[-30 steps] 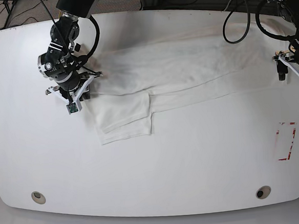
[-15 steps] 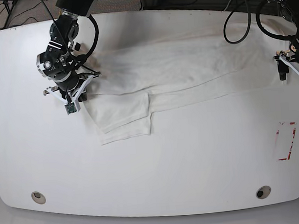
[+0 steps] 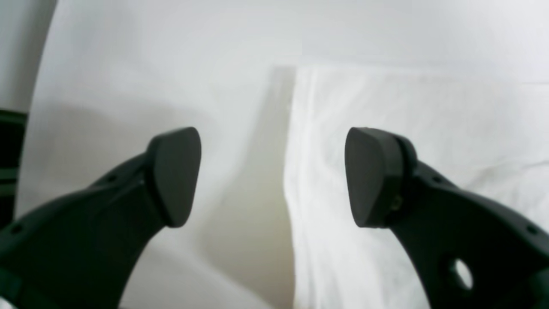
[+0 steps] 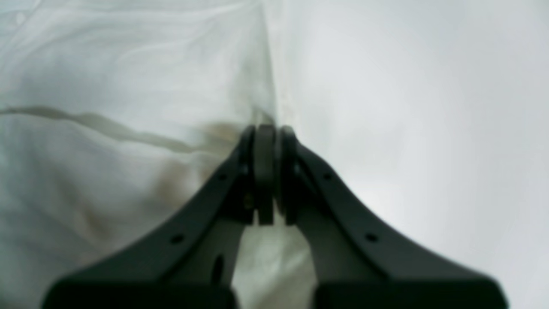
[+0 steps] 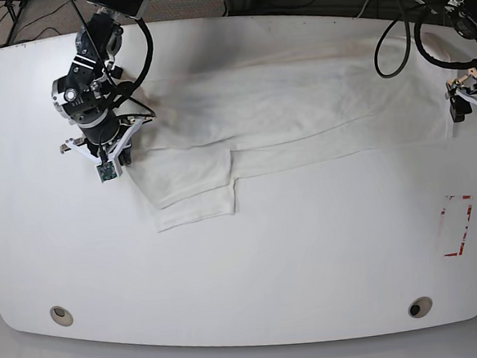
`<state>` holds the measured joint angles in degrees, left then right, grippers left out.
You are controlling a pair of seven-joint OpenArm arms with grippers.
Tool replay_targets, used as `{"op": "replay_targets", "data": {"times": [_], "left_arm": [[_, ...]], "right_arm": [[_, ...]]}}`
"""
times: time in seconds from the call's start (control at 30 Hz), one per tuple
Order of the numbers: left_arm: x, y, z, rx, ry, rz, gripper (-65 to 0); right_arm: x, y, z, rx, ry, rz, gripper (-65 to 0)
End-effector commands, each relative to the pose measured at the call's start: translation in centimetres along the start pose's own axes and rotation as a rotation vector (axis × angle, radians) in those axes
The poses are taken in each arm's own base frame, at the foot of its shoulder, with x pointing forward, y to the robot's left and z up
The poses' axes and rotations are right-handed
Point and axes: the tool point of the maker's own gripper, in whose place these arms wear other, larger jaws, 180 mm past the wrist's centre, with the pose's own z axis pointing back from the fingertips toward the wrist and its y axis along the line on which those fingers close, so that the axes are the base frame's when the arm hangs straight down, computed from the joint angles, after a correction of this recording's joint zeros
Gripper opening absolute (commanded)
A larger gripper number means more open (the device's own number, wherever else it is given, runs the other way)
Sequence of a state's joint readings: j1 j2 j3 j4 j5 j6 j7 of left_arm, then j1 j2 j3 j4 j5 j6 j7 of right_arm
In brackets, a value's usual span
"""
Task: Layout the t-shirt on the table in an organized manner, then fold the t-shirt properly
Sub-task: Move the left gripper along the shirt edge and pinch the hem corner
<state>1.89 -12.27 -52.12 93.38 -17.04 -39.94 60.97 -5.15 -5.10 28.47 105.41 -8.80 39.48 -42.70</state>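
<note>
Item: t-shirt (image 5: 283,114), stretched across the far half of the table (image 5: 253,268), one sleeve doubled under near the right gripper (image 4: 266,171).
Right gripper: clenched, apparently pinching the cloth's edge, though blur obscures the bite.
Left gripper (image 3: 274,176): released, straddling the hem.
Risk: a one-sided pull could skew or bunch the fabric.

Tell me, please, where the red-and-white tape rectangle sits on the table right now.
In the base view, the tape rectangle lies near the table's right edge, below the t-shirt's right end and above the right-hand grommet hole.
</note>
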Motion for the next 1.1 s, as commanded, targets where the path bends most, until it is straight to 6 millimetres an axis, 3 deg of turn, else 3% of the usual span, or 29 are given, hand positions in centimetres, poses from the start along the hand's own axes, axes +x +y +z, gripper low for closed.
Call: {"op": "replay_targets", "data": {"times": [0.0, 0.43, 0.57, 0.87, 1.07], "left_arm": [[0.4, 0.4, -0.2, -0.004, -0.014, 0.006, -15.6], [4.1, -3.1, -3.6, -0.084, -0.08, -0.05, -15.7], [4.4, -4.1, -5.1, -0.104, -0.046, -0.065, -15.7], [4.0, -3.2, -6.9, -0.077, 0.037, -0.076, -15.7], [4.0, -2.5, -6.7, -0.064, 0.042, -0.082, -15.7]], "right_arm": [[1.7, -0.4, 0.4, -0.011, -0.055, 0.007, -65.0], [1.8, -0.1, 0.3, 0.005, -0.068, -0.008, -65.0], [1.9, 0.2, 0.4, 0.024, -0.082, -0.025, -65.0], [1.6, 0.5, 0.5, 0.034, -0.08, -0.033, -65.0], [1.4, 0.5, 0.5, 0.034, -0.077, -0.034, -65.0]]}}
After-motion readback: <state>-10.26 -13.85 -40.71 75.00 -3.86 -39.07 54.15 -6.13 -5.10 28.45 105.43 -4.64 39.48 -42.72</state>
